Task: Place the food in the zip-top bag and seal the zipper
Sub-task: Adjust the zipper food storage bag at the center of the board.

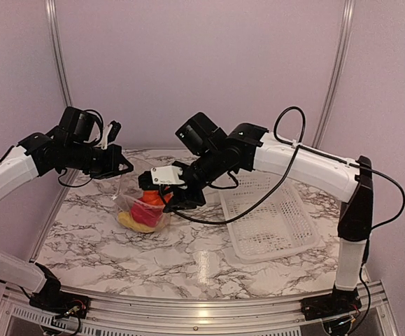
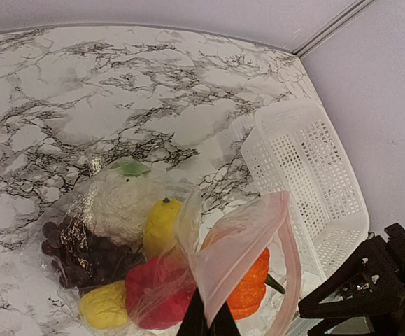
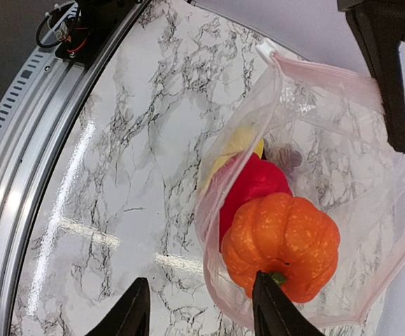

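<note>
I'm filling the zip-top bag (image 2: 244, 238).
My left tool (image 2: 208, 318) is clenching its rim, right tool (image 3: 202, 311) released; backing out, I'm risking snagging film and spilling the orange fruit (image 3: 282, 241).

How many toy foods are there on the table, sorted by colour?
White: 1 cauliflower
Purple: 1 grapes
Yellow: 2 pieces
Red: 1 pepper
Orange: 1 fruit
Total: 6, all in the bag

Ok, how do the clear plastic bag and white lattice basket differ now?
The clear plastic bag holds the toy food; the white lattice basket sits empty. The bag's mouth is pinched up by the left hand; the basket lies flat, untouched. Both rest on the marble table.
</note>
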Action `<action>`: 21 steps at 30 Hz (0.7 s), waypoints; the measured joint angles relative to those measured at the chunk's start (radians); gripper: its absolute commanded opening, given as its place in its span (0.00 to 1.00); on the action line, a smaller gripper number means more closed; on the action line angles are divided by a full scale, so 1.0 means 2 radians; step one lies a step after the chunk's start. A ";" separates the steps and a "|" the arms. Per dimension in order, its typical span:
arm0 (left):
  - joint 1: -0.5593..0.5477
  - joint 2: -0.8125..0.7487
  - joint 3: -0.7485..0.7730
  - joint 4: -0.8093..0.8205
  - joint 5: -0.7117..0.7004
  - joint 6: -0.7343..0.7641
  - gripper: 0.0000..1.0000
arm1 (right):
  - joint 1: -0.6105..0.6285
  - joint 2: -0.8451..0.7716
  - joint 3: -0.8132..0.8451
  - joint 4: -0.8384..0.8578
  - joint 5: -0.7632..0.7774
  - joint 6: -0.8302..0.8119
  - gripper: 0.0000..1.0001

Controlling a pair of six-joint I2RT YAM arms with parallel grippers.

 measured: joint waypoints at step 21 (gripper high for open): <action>0.000 0.003 0.000 0.002 0.004 0.000 0.00 | 0.017 0.047 0.005 -0.003 0.058 -0.024 0.04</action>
